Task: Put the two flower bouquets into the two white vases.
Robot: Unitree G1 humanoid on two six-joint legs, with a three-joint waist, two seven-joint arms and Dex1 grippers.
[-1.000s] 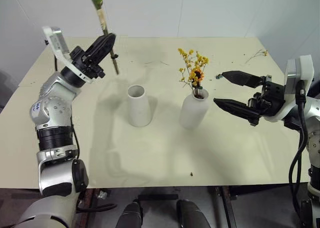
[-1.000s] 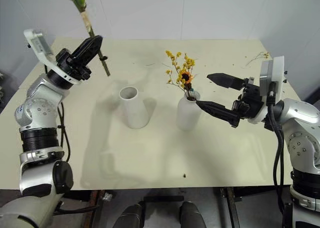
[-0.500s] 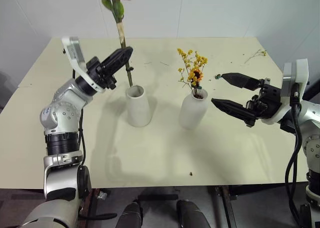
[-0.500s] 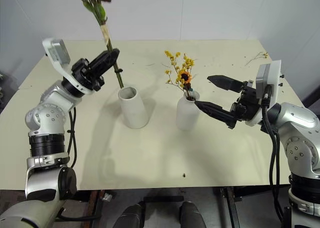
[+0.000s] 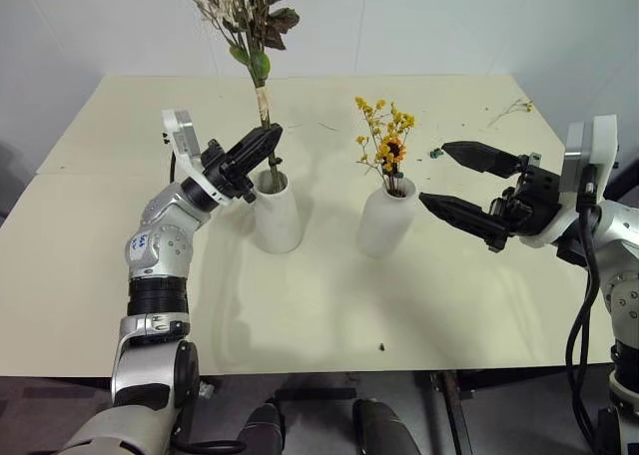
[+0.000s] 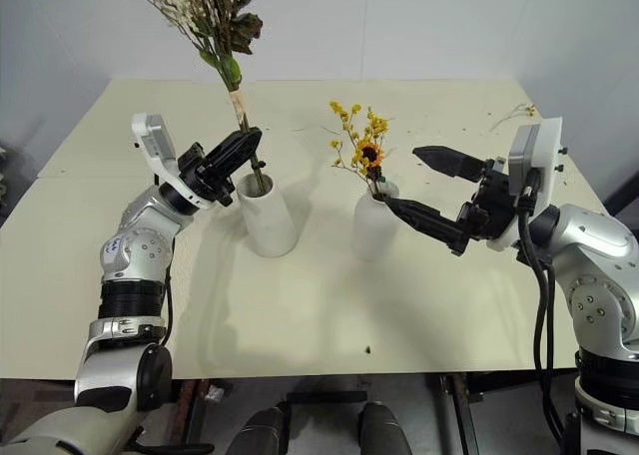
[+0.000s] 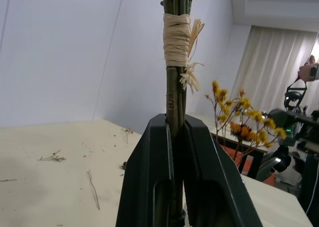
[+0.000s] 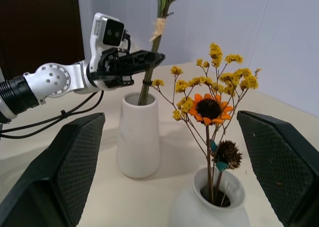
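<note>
1. A small dark scrap [image 5: 380, 347] lies alone near the front edge of the cream surface [image 5: 329, 305].
2. The right gripper [image 5: 457, 184] hovers just beside the bottle-shaped white vase [image 5: 385, 218], pointing toward it from the right; its two black fingers [image 5: 461, 216] are spread wide and hold nothing.
3. The bottle-shaped vase holds the slim yellow bouquet [image 5: 384, 146], upright; the right wrist view shows an orange daisy-like head and a dark seed head among its stems.
4. The tapered white vase [image 5: 276, 214] stands well apart to the left. The stems of the bigger bouquet [image 5: 252, 16] dip into its mouth, tilted slightly; how deep the stems reach is hidden by the rim.
5. The left gripper [image 5: 262, 146], forearm raised and angled toward the vase mouth, has its fingers pressed together on the stems just below the raffia binding [image 7: 177, 40].
6. The blooms of the bigger bouquet are cut off by the picture's upper edge.
7. Loose twigs [image 5: 512, 107] lie at the far right corner; a small teal scrap [image 5: 435, 153] lies behind the right gripper.
</note>
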